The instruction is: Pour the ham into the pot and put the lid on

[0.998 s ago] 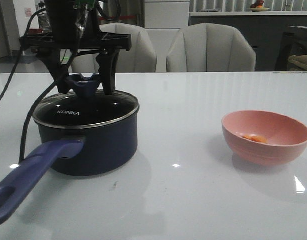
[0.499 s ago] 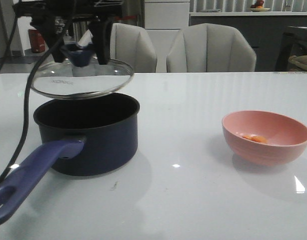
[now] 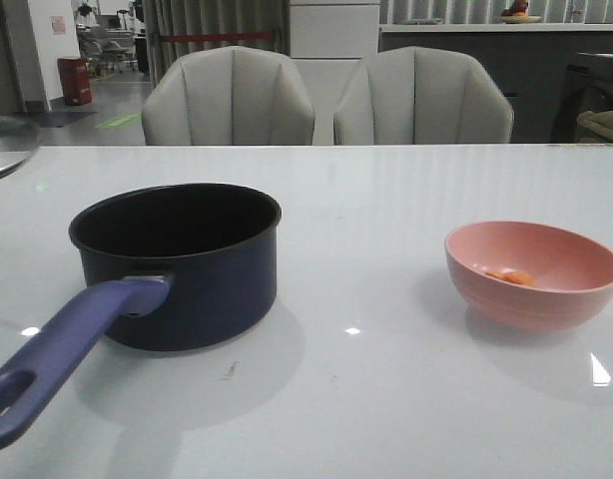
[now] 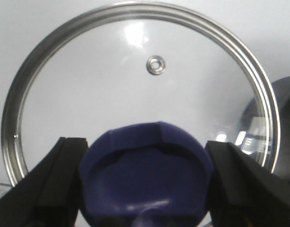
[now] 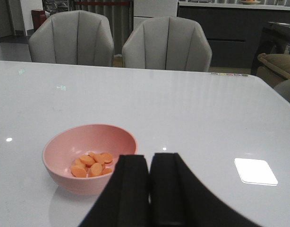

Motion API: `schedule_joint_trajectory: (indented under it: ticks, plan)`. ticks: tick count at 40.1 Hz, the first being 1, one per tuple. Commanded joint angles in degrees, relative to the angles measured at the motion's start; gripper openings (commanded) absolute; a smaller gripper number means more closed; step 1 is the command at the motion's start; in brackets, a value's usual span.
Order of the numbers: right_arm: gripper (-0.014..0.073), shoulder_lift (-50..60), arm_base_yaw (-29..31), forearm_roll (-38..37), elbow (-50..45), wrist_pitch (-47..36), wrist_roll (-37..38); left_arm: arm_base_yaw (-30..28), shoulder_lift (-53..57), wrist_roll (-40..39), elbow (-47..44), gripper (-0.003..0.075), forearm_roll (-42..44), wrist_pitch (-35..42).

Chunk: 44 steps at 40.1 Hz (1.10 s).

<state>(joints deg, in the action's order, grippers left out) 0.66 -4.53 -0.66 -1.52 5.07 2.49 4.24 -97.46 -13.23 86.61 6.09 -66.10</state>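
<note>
The dark navy pot (image 3: pixel 182 264) stands uncovered on the white table, its long blue-purple handle (image 3: pixel 67 354) pointing toward the front left. My left gripper (image 4: pixel 145 182) is shut on the blue-purple knob (image 4: pixel 145 165) of the glass lid (image 4: pixel 112 71) and holds it above the table. In the front view only the lid's edge (image 3: pixel 2 150) shows at the far left. Part of the pot (image 4: pixel 284 123) shows beside the lid. The ham (image 5: pixel 90 164), several orange slices, lies in the pink bowl (image 5: pixel 88 161), which also shows in the front view (image 3: pixel 531 274). My right gripper (image 5: pixel 149 158) is shut and empty, next to the bowl.
Two grey chairs (image 3: pixel 227 95) stand behind the table's far edge. A dark counter (image 3: pixel 456 40) runs along the back right. The white table (image 3: pixel 386 200) stretches between the pot and the bowl.
My left gripper lifted the lid off the pot, then carried it left, almost out of the front view. The pot is now uncovered. The bowl has not moved.
</note>
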Motion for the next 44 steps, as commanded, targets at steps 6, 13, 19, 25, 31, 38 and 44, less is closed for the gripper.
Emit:
schedule_joint_trajectory:
  ticks: [6, 13, 19, 25, 31, 38, 44]
  plan:
    - [0.0152, 1.09, 0.43, -0.54, 0.24, -5.07, 0.01, -6.45, 3.13, 8.11, -9.85, 0.0257, -6.09, 10.07]
    - [0.0152, 1.09, 0.43, -0.54, 0.24, -5.07, 0.01, -8.00, 2.72, 8.39, -17.04, 0.0257, -7.36, 18.88]
    - [0.0152, 1.09, 0.43, -0.54, 0.24, -5.07, 0.01, -8.00, 0.15, 10.32, -19.16, 0.0258, -7.48, 22.13]
    - [0.0152, 1.09, 0.43, -0.54, 0.24, -5.07, 0.01, -8.00, -2.42, 10.32, -19.16, 0.0262, -7.91, 22.22]
    - [0.0152, 1.09, 0.43, -0.54, 0.24, -5.07, 0.01, -7.88, -4.20, 11.26, -19.16, 0.0305, -8.01, 21.77]
    - [0.0152, 1.09, 0.43, -0.54, 0.24, -5.07, 0.01, -7.88, -4.73, 11.26, -19.16, 0.0566, -8.01, 21.77]
    - [0.0152, 1.09, 0.43, -0.54, 0.24, -5.07, 0.01, -7.75, -4.73, 11.40, -18.35, 0.0643, -6.66, 19.33]
